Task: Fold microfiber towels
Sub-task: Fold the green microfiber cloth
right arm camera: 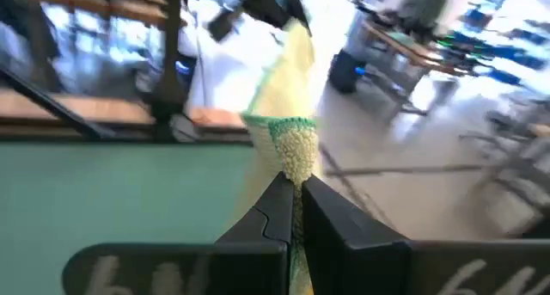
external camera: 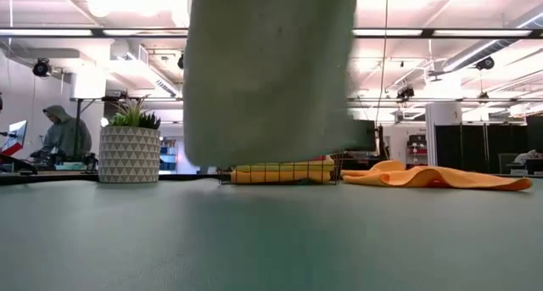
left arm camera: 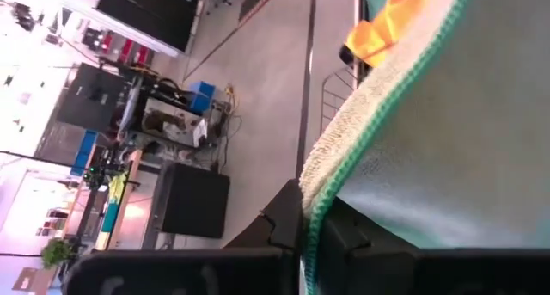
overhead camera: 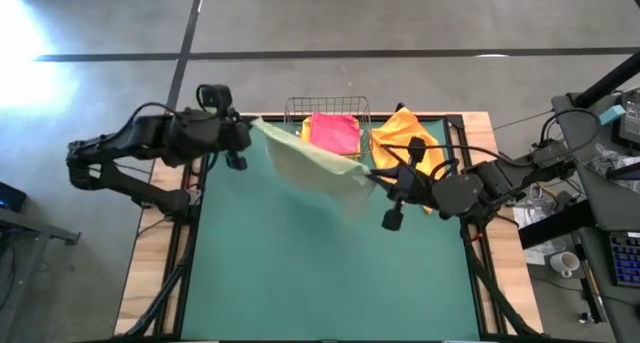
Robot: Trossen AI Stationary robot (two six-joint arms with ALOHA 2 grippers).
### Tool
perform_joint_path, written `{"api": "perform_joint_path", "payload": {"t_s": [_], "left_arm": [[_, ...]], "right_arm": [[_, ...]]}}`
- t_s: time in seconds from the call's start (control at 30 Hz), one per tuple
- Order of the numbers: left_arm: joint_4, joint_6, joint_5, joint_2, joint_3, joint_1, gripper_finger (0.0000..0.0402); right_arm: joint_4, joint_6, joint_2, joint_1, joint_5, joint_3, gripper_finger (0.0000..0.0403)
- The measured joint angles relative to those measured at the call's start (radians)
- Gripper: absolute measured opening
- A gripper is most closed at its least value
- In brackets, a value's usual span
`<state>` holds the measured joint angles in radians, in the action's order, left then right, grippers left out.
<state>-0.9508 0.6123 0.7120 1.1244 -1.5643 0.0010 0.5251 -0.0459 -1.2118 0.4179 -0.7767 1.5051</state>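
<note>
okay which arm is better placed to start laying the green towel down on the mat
Probably the right. Both pincers are shut on corners of the pale green towel, held up between them. The right pincer hangs over the green mat; the left pincer sits at the mat's far corner, near the basket.

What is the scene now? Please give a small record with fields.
held cloth: pale sage green towel, lifted above the table, hanging between both grippers
left gripper: shut on one corner
right gripper: shut on the opposite corner
wire basket: holds pink towel
orange towel: lying beside the basket
</note>
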Motion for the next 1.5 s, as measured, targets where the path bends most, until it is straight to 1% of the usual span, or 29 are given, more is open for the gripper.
{"api": "perform_joint_path", "payload": {"t_s": [0.03,0.07,0.17,0.23,0.27,0.43,0.53,0.63,0.7,0.9,1.03,1.17,1.23,1.27,1.3,1.33,1.43,1.5], "left_arm": [[-0.025,-0.002,0.000,0.011,-0.020,0.000,0.0000],[-0.044,-0.003,0.001,0.022,-0.035,0.000,0.0000],[-0.108,-0.018,0.000,0.045,-0.056,0.000,0.0000],[-0.152,-0.047,0.000,0.062,-0.060,0.000,0.0000],[-0.183,-0.060,0.000,0.069,-0.060,0.000,0.0000],[-0.307,-0.126,-0.004,0.118,-0.052,-0.001,0.0000],[-0.307,-0.123,-0.002,0.143,-0.055,0.000,0.0000],[-0.287,-0.081,0.001,0.168,-0.067,0.000,0.0000],[-0.286,-0.058,0.007,0.188,-0.081,0.000,0.0000],[-0.289,0.023,0.109,0.213,-0.123,0.007,0.0000],[-0.289,0.049,0.116,0.218,-0.181,0.008,0.0000],[-0.293,0.044,0.117,0.216,-0.239,0.008,0.0000],[-0.318,0.001,0.105,0.214,-0.258,0.007,0.0000],[-0.348,-0.038,0.079,0.214,-0.269,0.006,0.0000],[-0.388,-0.093,0.031,0.214,-0.278,0.004,0.0000],[-0.432,-0.161,-0.040,0.213,-0.284,0.004,0.0000],[-0.542,-0.379,-0.330,0.211,-0.277,0.002,0.0000],[-0.576,-0.495,-0.498,0.210,-0.261,-0.019,0.0000]], "right_arm": [[-0.005,0.000,0.000,-0.003,0.054,0.000,0.0008],[0.000,0.010,0.000,-0.006,0.081,0.000,0.0008],[0.013,0.093,-0.001,-0.005,0.024,-0.002,0.0008],[0.040,0.107,0.000,-0.008,0.078,-0.002,0.0008],[0.047,0.107,0.000,-0.008,0.087,-0.003,0.0008],[0.052,0.095,-0.002,-0.011,0.087,-0.044,0.0008],[0.054,0.078,-0.001,-0.024,0.036,-0.061,0.0008],[0.065,0.048,0.000,-0.043,-0.017,-0.071,0.0008],[0.077,0.026,0.001,-0.063,-0.034,-0.071,0.0008],[0.076,-0.056,0.022,-0.128,-0.039,-0.072,0.0008],[0.068,-0.104,0.036,-0.153,-0.038,-0.072,0.0008],[0.033,-0.112,0.050,-0.152,-0.029,-0.072,0.0008],[0.024,-0.095,0.053,-0.151,0.024,-0.072,0.0008],[0.020,-0.066,0.053,-0.150,0.064,-0.075,0.0008],[0.019,-0.029,0.052,-0.150,0.101,-0.082,0.0008],[0.021,0.013,0.051,-0.150,0.136,-0.093,0.0008],[0.013,0.150,0.051,-0.137,0.268,-0.149,0.0008],[-0.018,0.238,0.050,-0.109,0.317,-0.204,0.0008]]}}
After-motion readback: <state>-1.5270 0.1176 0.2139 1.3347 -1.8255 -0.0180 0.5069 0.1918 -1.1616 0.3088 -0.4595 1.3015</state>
